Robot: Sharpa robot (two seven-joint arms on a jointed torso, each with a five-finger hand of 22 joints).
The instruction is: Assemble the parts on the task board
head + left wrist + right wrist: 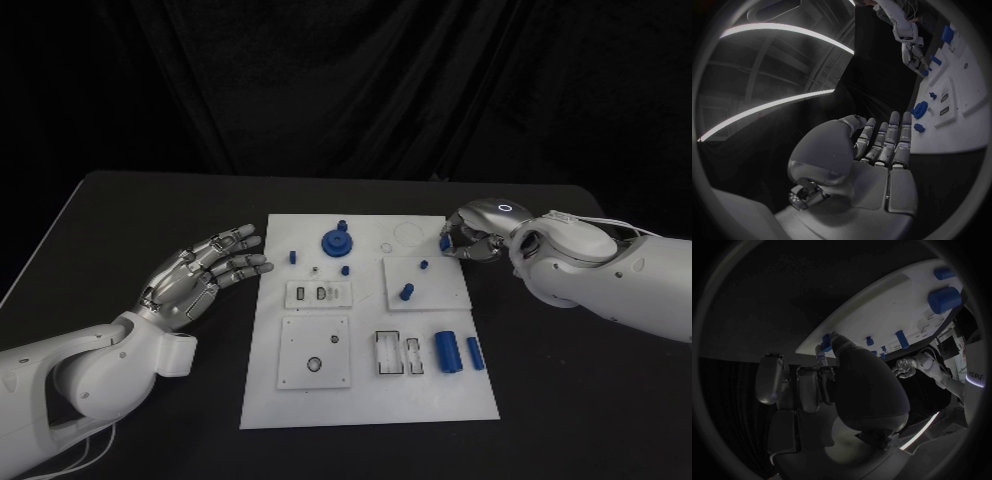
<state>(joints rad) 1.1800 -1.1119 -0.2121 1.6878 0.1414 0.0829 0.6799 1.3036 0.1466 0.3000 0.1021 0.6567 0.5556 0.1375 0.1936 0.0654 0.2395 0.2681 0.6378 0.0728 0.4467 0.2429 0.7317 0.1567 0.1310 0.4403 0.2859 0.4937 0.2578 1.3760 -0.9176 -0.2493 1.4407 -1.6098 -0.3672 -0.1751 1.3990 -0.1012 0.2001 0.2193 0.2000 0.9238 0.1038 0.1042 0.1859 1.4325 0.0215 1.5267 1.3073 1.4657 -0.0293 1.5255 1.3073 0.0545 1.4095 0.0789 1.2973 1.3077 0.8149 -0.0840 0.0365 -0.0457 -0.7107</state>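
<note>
The white task board lies in the middle of the black table. On it are a round blue part with a peg, small blue pegs and a blue cylinder with a thinner blue pin beside it. My left hand hovers just off the board's left edge with flat, spread fingers and holds nothing; its palm is also in the left wrist view. My right hand is curled at the board's far right corner, pinching a small blue part at the board's edge.
White inset plates with slots and holes sit on the board's near half. Bare black table surrounds the board; a dark curtain hangs behind. The left wrist view shows the board and my right hand beyond it.
</note>
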